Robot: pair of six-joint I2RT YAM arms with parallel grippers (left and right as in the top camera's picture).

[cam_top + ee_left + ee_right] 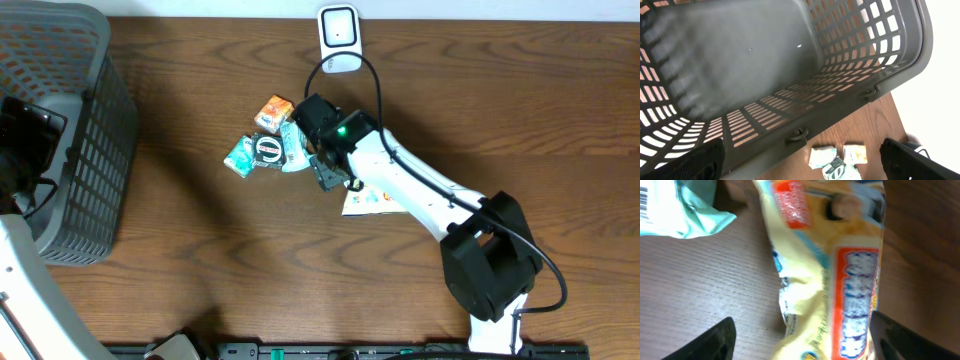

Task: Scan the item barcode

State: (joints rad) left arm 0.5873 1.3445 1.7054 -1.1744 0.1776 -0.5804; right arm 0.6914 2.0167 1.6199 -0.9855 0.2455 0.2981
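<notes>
A yellow snack packet (pixel 840 270) with a red-orange label lies on the wooden table between the fingers of my right gripper (pixel 805 340), which stands open around it. From overhead, that gripper (pixel 330 175) sits over the pile of small items, with the yellow packet (pixel 375 200) poking out under the arm. A pale teal packet (pixel 685 210) beside it shows a barcode at the right wrist view's top-left edge. The white scanner (pixel 339 38) stands at the table's far edge. My left gripper (pixel 802 162) hangs open above the grey basket (pixel 790 120), holding nothing.
The pile also holds an orange packet (pixel 273 112), a teal packet (pixel 241 156) and a black-and-green pack (pixel 268 150). The grey mesh basket (pixel 100 150) stands at the table's left end. A black cable (pixel 375 80) runs from the right gripper along the right arm.
</notes>
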